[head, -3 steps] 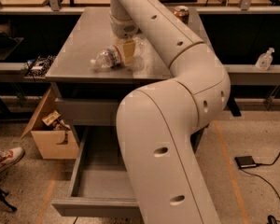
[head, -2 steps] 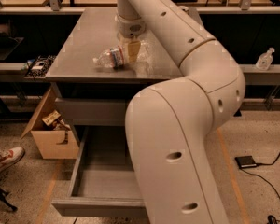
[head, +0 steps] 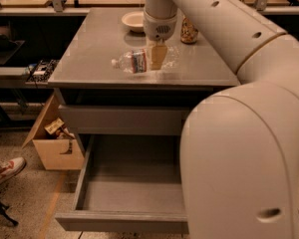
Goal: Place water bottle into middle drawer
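1. The gripper is just above the counter, right at the body of the bottle. It is clamped on the bottle.
2. The bottle hangs on its side just above the counter, cap to the left and label band just left of the gripper. It looks slightly lifted.
3. A bowl and a can stand behind the bottle, apart from it.
4. Below the counter the upper drawer front is closed. Under it the middle drawer is pulled out, with nothing showing on its grey floor.
5. Judged from this, the task is at an early stage. The drawer is ready and the arm has reached the bottle.
6. What is left is to carry the bottle forward and down past the counter edge, and release it in the drawer.
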Robot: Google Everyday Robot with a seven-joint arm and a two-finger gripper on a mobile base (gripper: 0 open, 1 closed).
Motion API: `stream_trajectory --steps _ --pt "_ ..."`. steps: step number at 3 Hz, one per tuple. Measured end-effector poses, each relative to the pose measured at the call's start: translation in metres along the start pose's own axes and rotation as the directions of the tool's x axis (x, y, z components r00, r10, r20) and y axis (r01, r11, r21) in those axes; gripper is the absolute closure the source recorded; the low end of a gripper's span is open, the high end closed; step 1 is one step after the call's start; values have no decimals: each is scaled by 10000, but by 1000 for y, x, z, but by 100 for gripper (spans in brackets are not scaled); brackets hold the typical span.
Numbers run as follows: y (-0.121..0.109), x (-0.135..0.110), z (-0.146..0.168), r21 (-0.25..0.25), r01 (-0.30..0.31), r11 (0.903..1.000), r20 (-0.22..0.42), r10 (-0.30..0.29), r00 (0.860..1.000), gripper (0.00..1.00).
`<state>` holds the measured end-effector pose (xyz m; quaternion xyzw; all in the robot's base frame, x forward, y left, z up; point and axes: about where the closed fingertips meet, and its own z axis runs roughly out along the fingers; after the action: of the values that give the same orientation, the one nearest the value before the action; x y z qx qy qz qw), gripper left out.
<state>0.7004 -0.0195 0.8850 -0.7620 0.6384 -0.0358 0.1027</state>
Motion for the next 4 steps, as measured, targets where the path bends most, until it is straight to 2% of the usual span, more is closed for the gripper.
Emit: stream_trajectory --steps 1,2,3,4 --pt "55 -7 -7 -665 -760 9949 367 785 9962 100" --pt "68 -9 12 -984 -761 9922 237 788 9966 100" --pt "66 -9 14 -950 -773 9925 262 801 9964 100" --pt "84 -4 23 -994 -956 9904 276 988 9947 100"
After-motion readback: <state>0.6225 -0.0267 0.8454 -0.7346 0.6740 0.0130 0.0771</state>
